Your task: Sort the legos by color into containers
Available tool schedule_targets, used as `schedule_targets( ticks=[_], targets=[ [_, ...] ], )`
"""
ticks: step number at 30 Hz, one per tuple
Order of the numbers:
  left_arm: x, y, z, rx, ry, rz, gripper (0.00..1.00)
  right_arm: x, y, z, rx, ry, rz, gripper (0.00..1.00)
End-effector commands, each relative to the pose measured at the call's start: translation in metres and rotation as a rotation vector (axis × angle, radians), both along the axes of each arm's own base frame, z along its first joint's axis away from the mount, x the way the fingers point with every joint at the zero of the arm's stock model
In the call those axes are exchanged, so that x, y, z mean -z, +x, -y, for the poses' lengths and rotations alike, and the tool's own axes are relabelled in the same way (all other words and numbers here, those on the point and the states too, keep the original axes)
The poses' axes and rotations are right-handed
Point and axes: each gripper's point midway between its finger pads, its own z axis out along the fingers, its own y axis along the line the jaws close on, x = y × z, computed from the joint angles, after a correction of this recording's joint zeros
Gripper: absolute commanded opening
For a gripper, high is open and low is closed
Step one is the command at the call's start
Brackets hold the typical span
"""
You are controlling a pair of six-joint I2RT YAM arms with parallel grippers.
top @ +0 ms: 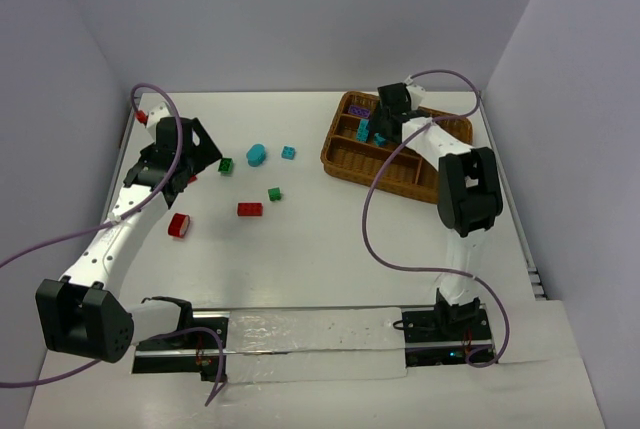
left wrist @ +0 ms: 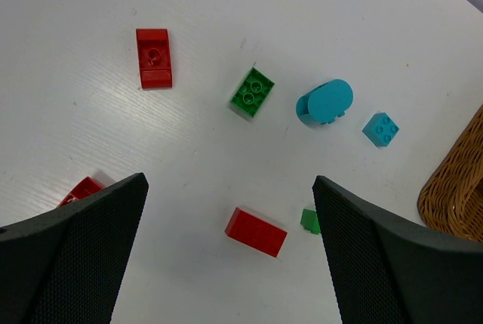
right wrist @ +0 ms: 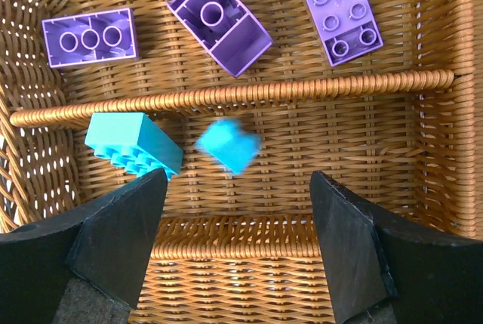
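My right gripper (right wrist: 238, 180) hangs open over the wicker tray (top: 342, 161), above a narrow slot. In that slot a teal brick (right wrist: 133, 144) lies by the left finger. A second, smaller teal brick (right wrist: 228, 145) shows blurred and loose between the jaws, touching neither finger. Three purple bricks (right wrist: 219, 19) lie in the slot beyond the divider (right wrist: 302, 90). My left gripper (left wrist: 230, 184) is open above the table, over a red brick (left wrist: 256, 232). A small green brick (left wrist: 309, 220) is half hidden by the right finger. Farther off lie a green brick (left wrist: 252, 92), a rounded teal piece (left wrist: 324, 102), a small teal brick (left wrist: 380, 129) and another red brick (left wrist: 154, 57).
One more red brick (top: 179, 225) lies near the left arm's forearm. A small red cable plug sits on the left gripper. The tray's rim (left wrist: 456, 188) shows at the right edge of the left wrist view. White walls close in the table at the back and sides.
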Motion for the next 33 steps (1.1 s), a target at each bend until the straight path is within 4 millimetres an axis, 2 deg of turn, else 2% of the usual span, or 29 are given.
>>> schedule_targets(
  ticks=[1,4,5,6,7,10,11,13,14,16,19,20,21,23,24,25,28,29,33],
  targets=[
    [-0.013,0.008,0.006,0.020,-0.026,0.035,0.99,-0.055,0.011,-0.003,-0.014,-0.007,0.121,0.84],
    [-0.012,0.012,0.011,0.035,-0.040,0.030,0.99,-0.083,0.002,-0.018,-0.063,-0.005,0.177,0.83],
    [-0.012,0.014,0.012,0.034,-0.041,0.027,0.99,-0.080,0.001,-0.018,-0.071,-0.015,0.171,0.82],
    [-0.011,0.017,0.016,0.046,-0.049,0.019,0.99,-0.095,-0.007,-0.037,-0.115,-0.016,0.197,0.82],
    [-0.010,0.021,0.018,0.052,-0.050,0.011,0.99,-0.101,-0.012,-0.053,-0.154,-0.015,0.207,0.82],
    [-0.007,0.035,0.027,0.061,-0.042,-0.017,0.97,-0.106,-0.025,-0.089,-0.248,-0.028,0.207,0.81],
    [-0.006,0.040,0.032,0.063,-0.038,-0.029,0.97,-0.102,-0.034,-0.116,-0.312,-0.028,0.195,0.81],
    [-0.003,0.050,0.037,0.060,-0.032,-0.050,0.97,-0.104,-0.041,-0.145,-0.391,-0.035,0.189,0.80],
    [-0.003,0.056,0.039,0.057,-0.034,-0.059,0.97,-0.099,-0.046,-0.169,-0.454,-0.046,0.174,0.80],
    [-0.003,0.059,0.040,0.048,-0.035,-0.069,0.97,-0.083,-0.053,-0.199,-0.534,-0.096,0.123,0.79],
    [-0.007,0.057,0.037,0.038,-0.033,-0.063,0.98,-0.064,-0.051,-0.247,-0.655,-0.132,0.073,0.81],
    [-0.009,0.056,0.036,0.035,-0.032,-0.055,0.98,-0.070,-0.049,-0.254,-0.666,-0.132,0.071,0.82],
    [-0.009,0.055,0.036,0.033,-0.031,-0.054,0.98,-0.051,-0.048,-0.256,-0.666,-0.142,0.038,0.82],
    [-0.011,0.052,0.033,0.022,-0.030,-0.048,0.98,-0.050,-0.044,-0.268,-0.654,-0.116,0.023,0.83],
    [-0.011,0.051,0.032,0.022,-0.030,-0.047,0.98,-0.032,-0.043,-0.273,-0.650,-0.112,-0.006,0.83],
    [-0.011,0.050,0.032,0.021,-0.031,-0.046,0.98,-0.033,-0.040,-0.279,-0.631,-0.084,0.003,0.84],
    [-0.011,0.048,0.030,0.016,-0.027,-0.047,0.99,-0.018,-0.031,-0.285,-0.579,-0.064,-0.010,0.84],
    [-0.011,0.047,0.029,0.013,-0.020,-0.048,0.99,-0.006,-0.028,-0.282,-0.546,-0.064,-0.029,0.84],
    [-0.011,0.044,0.026,0.008,-0.012,-0.043,0.99,0.004,-0.020,-0.291,-0.506,-0.019,-0.026,0.84]
  ],
)
